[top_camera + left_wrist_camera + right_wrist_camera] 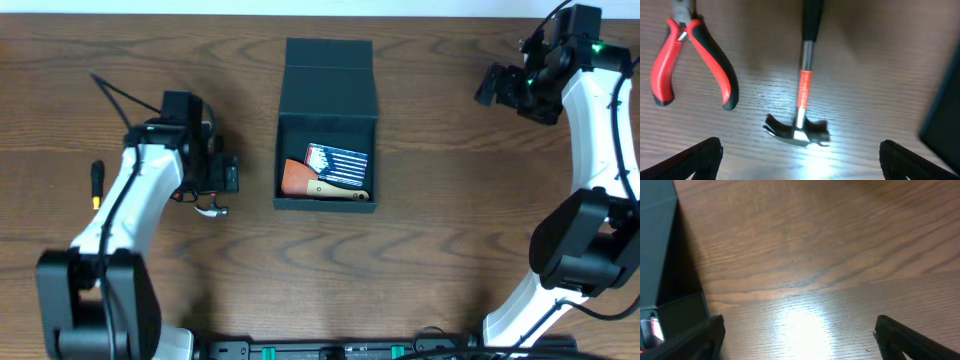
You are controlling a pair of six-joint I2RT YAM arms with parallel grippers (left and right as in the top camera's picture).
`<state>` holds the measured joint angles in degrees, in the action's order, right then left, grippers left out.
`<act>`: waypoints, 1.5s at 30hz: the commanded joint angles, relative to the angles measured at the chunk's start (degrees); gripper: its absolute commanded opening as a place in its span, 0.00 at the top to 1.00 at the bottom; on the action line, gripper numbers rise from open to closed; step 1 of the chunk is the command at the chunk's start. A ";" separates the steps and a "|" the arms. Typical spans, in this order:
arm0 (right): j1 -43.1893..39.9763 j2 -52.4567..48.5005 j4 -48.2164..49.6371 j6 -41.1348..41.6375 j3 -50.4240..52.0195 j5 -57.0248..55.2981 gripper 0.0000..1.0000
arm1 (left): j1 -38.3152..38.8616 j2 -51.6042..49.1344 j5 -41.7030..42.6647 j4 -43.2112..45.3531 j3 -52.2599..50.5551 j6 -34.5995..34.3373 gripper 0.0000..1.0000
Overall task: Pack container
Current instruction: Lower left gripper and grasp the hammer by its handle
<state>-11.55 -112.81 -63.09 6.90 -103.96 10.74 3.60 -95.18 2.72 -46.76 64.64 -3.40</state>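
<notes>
The container is a dark teal-black box in the middle of the table, with its flap lid open at the back. It holds an orange-brown, wooden-handled brush and a dark striped packet. My left gripper is open and empty left of the box, above a small hammer. In the left wrist view the hammer lies between the spread fingers, head nearest them, with red-and-black pliers to its left. My right gripper is open and empty, right of the box, over bare wood.
A black-and-yellow tool lies at the far left. The box wall shows at the right edge of the left wrist view and at the left edge of the right wrist view. The table is dark wood.
</notes>
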 commanded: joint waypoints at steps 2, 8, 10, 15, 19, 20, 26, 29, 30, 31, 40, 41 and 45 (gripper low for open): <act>0.07 -0.79 1.81 0.13 1.66 0.66 0.05 | 0.13 -4.61 -2.82 1.77 1.40 5.33 0.04; 0.07 -0.79 2.89 0.11 1.73 0.66 0.08 | 0.13 -7.65 -2.80 9.18 1.40 7.69 0.05; 0.07 -0.79 2.89 0.11 1.73 0.66 0.09 | 0.13 -8.35 -2.80 10.69 1.38 7.67 0.05; 0.07 -0.79 3.02 0.11 1.73 0.66 0.09 | 0.13 -10.14 -2.80 11.76 1.38 7.65 0.11; 0.07 -0.79 3.13 0.11 1.73 0.66 0.11 | 0.26 -11.93 -2.78 11.54 1.38 7.67 0.22; 0.07 -0.79 3.10 0.11 1.73 0.66 0.12 | 0.35 -12.20 -2.78 11.50 1.38 7.67 0.22; 0.07 -0.79 3.10 0.11 1.73 0.66 0.12 | 0.39 -12.83 -2.78 11.02 1.33 7.65 0.36; 0.07 -0.79 3.10 0.11 1.73 0.66 0.13 | 0.39 -12.83 -2.75 10.60 1.25 7.63 0.44; 0.07 -0.79 3.10 0.11 1.73 0.66 0.13 | 0.39 -12.83 -2.75 10.27 1.22 7.63 0.47; 0.07 -0.79 3.10 0.13 1.73 0.66 0.13 | 0.39 -12.83 -2.73 9.86 1.22 7.61 0.50; 0.07 -0.79 3.10 0.13 1.73 0.66 0.14 | 0.39 -12.85 -1.68 7.39 1.22 7.45 0.57; 0.07 -0.79 3.08 0.13 1.73 0.66 0.14 | 0.39 -12.85 -1.68 7.63 1.22 7.45 0.58; 0.07 -0.79 3.08 0.13 1.73 0.66 0.14 | 0.39 -12.85 -1.68 8.96 1.22 7.48 0.64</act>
<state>-11.55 -113.43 -60.16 6.98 -102.48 10.74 3.86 -107.50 1.08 -38.28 64.64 4.34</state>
